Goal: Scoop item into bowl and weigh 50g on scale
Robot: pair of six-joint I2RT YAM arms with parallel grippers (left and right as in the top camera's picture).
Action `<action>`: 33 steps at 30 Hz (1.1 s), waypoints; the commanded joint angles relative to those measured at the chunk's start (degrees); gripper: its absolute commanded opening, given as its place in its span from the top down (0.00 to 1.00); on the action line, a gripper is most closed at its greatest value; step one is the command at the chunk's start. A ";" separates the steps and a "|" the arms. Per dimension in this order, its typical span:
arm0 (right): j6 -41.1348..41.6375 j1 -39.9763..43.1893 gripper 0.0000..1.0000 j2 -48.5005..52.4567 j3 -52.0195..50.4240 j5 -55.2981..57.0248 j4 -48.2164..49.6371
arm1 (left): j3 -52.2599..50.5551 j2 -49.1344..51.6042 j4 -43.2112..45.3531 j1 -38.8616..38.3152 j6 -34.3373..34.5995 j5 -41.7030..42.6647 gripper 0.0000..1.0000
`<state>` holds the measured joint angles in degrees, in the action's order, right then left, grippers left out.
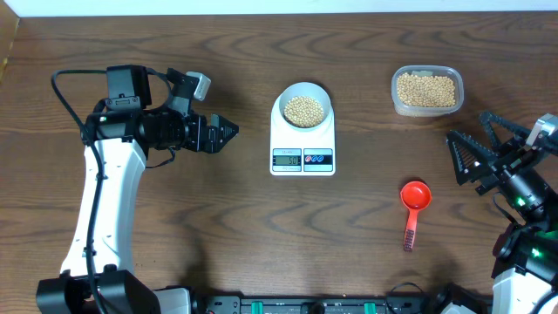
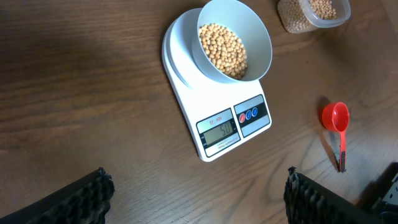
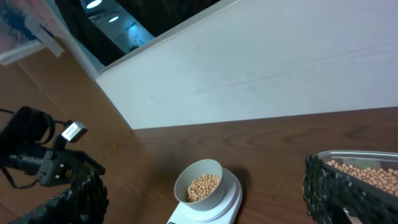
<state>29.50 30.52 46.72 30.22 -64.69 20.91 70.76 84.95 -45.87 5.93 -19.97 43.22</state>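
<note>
The pale bowl (image 1: 303, 106) sits on the white scale (image 1: 302, 153) at mid-table and holds tan beans (image 1: 303, 110). It also shows in the left wrist view (image 2: 258, 46) and the right wrist view (image 3: 186, 180). The scale's display (image 2: 219, 132) reads about 50. More beans fill a clear tub (image 1: 426, 90). My left gripper (image 1: 228, 133) is open and empty, left of the scale. My right gripper (image 1: 469, 144) is open and empty at the right edge, below the tub. A red scoop (image 1: 414, 201) lies on the table, empty.
The table is dark wood. The scoop also shows in the left wrist view (image 2: 336, 121), right of the scale. A white wall stands behind the table's far edge in the right wrist view (image 3: 280, 68).
</note>
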 commanded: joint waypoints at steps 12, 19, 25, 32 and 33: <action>-0.20 -0.31 0.01 -0.22 0.72 0.00 -1.60 | 0.72 -1.05 0.04 0.26 -0.98 0.70 0.10; -0.22 -0.31 0.01 -0.22 0.74 0.04 -1.62 | 0.72 -1.05 0.04 0.24 -0.98 0.70 0.10; -1.40 -0.31 0.01 -0.20 0.74 0.04 -1.62 | 0.72 -1.05 0.04 0.26 -0.98 0.70 0.10; -3.85 -0.31 0.01 -0.22 0.72 0.00 -1.62 | 0.72 -1.05 0.04 0.26 -0.98 0.70 0.10; -3.85 -0.31 0.01 -0.22 0.72 0.02 -1.62 | 0.72 -1.05 0.04 0.26 -0.98 0.70 0.10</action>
<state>27.29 30.52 46.72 30.22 -64.69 19.25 70.76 84.95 -45.87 5.93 -19.97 43.22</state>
